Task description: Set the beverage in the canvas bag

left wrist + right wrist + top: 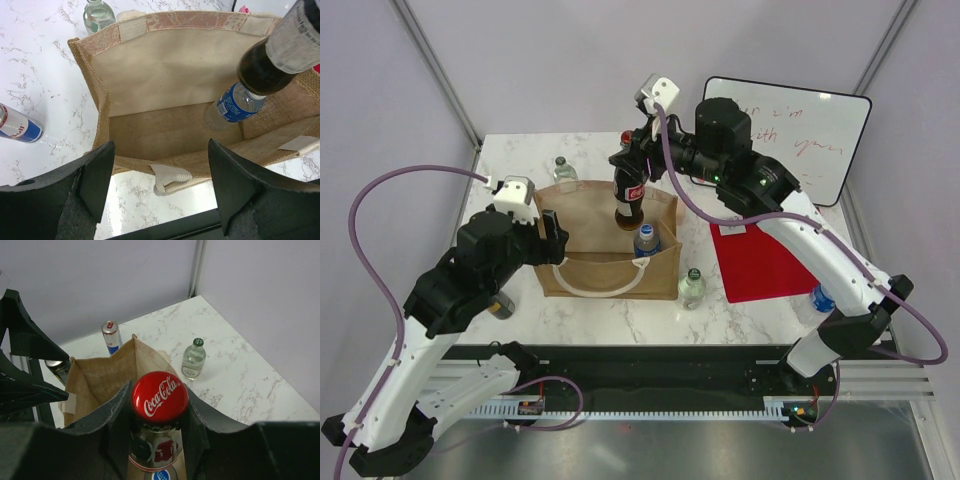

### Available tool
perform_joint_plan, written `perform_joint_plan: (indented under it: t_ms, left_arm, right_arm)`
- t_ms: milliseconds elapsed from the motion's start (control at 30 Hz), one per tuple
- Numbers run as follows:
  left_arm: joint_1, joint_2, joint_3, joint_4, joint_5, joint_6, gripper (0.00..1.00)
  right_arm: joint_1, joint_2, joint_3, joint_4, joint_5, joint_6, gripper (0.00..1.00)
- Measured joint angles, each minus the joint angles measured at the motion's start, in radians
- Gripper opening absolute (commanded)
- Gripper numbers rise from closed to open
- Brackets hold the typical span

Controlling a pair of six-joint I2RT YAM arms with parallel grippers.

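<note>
Desk: white marble-patterned top, filling mid-frame.
Canvas bag: standing open at centre.
Far clear bottle: upright, behind the bag's upper-left corner.
Near clear bottle: upright, just beside its lower-right corner.
Red mat: flat, right of the bag.
Can: left of the bag.
Blue-labelled bottle: right edge, partly hidden.

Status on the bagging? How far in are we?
Done: one blue-labelled water bottle is inside the canvas bag. In hand: the right gripper is shut on the cola bottle, held over the bag's open top. The left gripper is open at the near rim. Left: lower and release it; two clear bottles and a can sit outside.
</note>
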Motion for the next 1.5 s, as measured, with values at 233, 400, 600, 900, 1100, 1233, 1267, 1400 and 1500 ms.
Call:
perform_joint_plan:
  t_ms: [233, 400, 600, 900, 1100, 1233, 1267, 1400, 1500]
  left_arm:
    - [0.000, -0.007, 0.000, -0.001, -0.004, 0.000, 0.82]
    - [0.000, -0.014, 0.000, -0.003, -0.019, 0.000, 0.82]
    - [0.000, -0.003, 0.009, -0.026, -0.058, 0.005, 0.82]
    - [0.000, 0.009, 0.010, -0.060, -0.110, 0.014, 0.82]
    - [0.000, 0.009, 0.010, -0.063, -0.133, 0.016, 0.82]
    - [0.000, 0.009, 0.010, -0.071, -0.139, 0.015, 0.82]
    - [0.000, 0.008, 0.010, -0.077, -0.146, 0.015, 0.82]
    - [0.000, 0.004, 0.010, -0.094, -0.168, 0.015, 0.82]
    - [0.000, 0.003, 0.010, -0.104, -0.182, 0.016, 0.83]
  right_arm:
    - [0.002, -0.023, -0.119, 0.138, -0.043, 0.026, 0.00]
    - [0.002, -0.058, -0.303, 0.219, -0.044, 0.034, 0.00]
    - [0.003, -0.060, -0.429, 0.252, -0.044, 0.041, 0.00]
    - [0.004, -0.111, -0.534, 0.266, -0.029, 0.033, 0.00]
    - [0.006, -0.118, -0.578, 0.321, -0.028, 0.027, 0.00]
    - [0.006, -0.115, -0.592, 0.328, -0.027, 0.010, 0.00]
    - [0.006, -0.113, -0.592, 0.331, -0.027, 0.004, 0.00]
    - [0.006, -0.097, -0.592, 0.344, -0.032, -0.005, 0.00]
    - [0.006, -0.084, -0.592, 0.346, -0.060, -0.001, 0.00]
